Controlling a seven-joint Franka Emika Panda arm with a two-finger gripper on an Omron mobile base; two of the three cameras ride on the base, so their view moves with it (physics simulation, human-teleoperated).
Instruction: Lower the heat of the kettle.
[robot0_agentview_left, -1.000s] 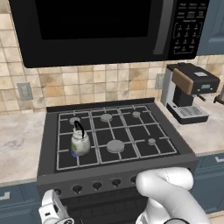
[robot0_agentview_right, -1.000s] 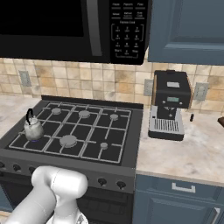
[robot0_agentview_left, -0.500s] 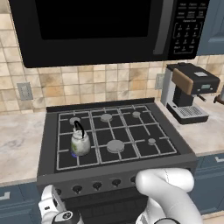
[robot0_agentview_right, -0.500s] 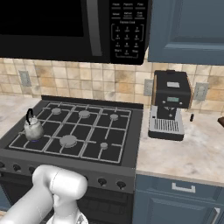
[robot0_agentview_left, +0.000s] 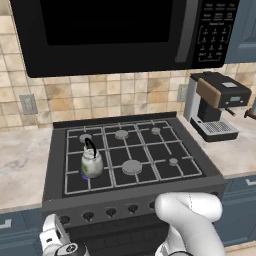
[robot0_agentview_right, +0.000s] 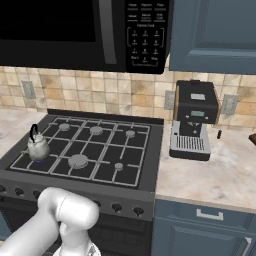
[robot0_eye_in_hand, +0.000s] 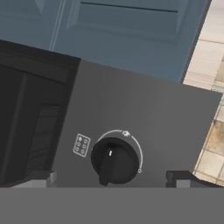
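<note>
The small silvery-grey kettle (robot0_agentview_left: 91, 163) (robot0_agentview_right: 37, 145) with its black arched handle stands on the stove's front-left burner. My gripper (robot0_eye_in_hand: 113, 178) is open, low in front of the stove's control panel at its left end (robot0_agentview_left: 60, 242). In the hand view a black knob (robot0_eye_in_hand: 114, 160) sits between my two fingertips (robot0_eye_in_hand: 41, 178), which stand wide apart and clear of it. The knob's white mark points up and slightly left, under a white arc on the panel. A small burner diagram (robot0_eye_in_hand: 81, 145) is printed to the left of the knob.
A row of black knobs (robot0_agentview_left: 111, 212) runs along the stove's front panel (robot0_agentview_right: 116, 207). A black-and-silver coffee machine (robot0_agentview_left: 215, 105) stands on the counter right of the stove. A black microwave (robot0_agentview_left: 120, 30) hangs above. Blue cabinet fronts (robot0_agentview_right: 200, 225) flank the oven.
My hand has edged slightly to the left at the stove's left front. The kettle and everything else stay put.
</note>
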